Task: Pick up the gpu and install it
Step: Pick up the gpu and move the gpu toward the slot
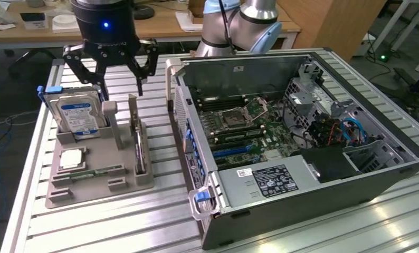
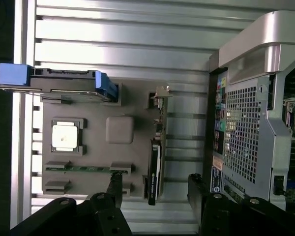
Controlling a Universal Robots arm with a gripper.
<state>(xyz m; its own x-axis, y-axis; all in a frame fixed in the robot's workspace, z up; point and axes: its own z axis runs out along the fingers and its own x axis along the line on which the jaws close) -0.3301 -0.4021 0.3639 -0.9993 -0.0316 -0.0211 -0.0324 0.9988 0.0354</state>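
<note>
A slatted metal counter [image 1: 89, 221] is seen in an office, with desks behind it. An open computer case [image 1: 301, 158] lies on it, partly cut off in the wrist view. Just beside it, a grey tray [image 1: 100, 184] carries a hard drive [image 1: 79, 116] and the gpu [image 1: 137, 142], which is stood on edge in a slot, its face hard to make out. The jaws are spread wide above the gpu, untouched.
</note>
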